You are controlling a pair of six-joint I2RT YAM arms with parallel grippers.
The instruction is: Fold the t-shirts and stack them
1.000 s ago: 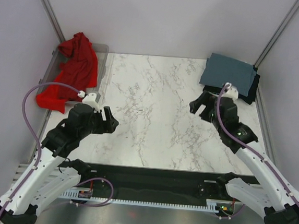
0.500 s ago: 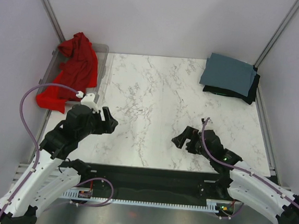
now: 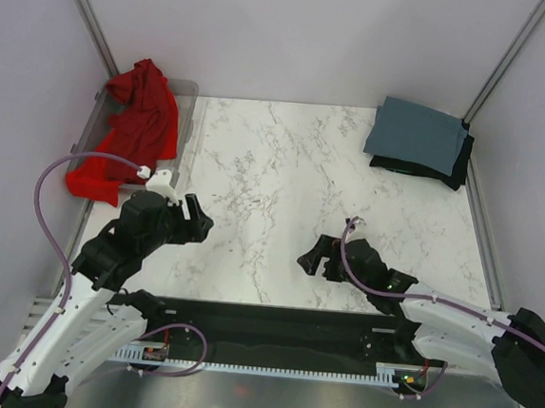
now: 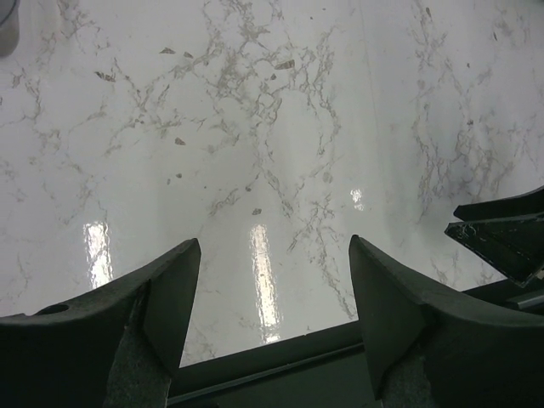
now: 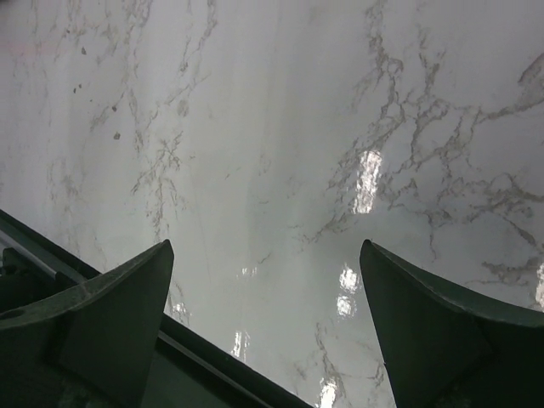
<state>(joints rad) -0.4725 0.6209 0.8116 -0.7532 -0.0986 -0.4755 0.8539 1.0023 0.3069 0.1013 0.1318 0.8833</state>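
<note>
A slate blue-grey t-shirt (image 3: 418, 135) lies folded on top of a folded black t-shirt (image 3: 455, 168) at the table's far right corner. A bright red t-shirt (image 3: 134, 129) lies crumpled in and over a clear plastic bin (image 3: 187, 111) at the far left. My left gripper (image 3: 198, 219) is open and empty over the near left of the table; it also shows in the left wrist view (image 4: 274, 255). My right gripper (image 3: 312, 257) is open and empty low over the near middle; it also shows in the right wrist view (image 5: 265, 255). Both wrist views show bare marble and the black rail.
The white marble table (image 3: 284, 176) lies between grey side walls. A black rail (image 3: 280, 334) runs along the near edge, under both arm bases. The right arm stretches low across the near right of the table.
My right gripper has pulled back from the folded stack at the far right to the near middle of the table, empty. The left arm has hardly moved.
</note>
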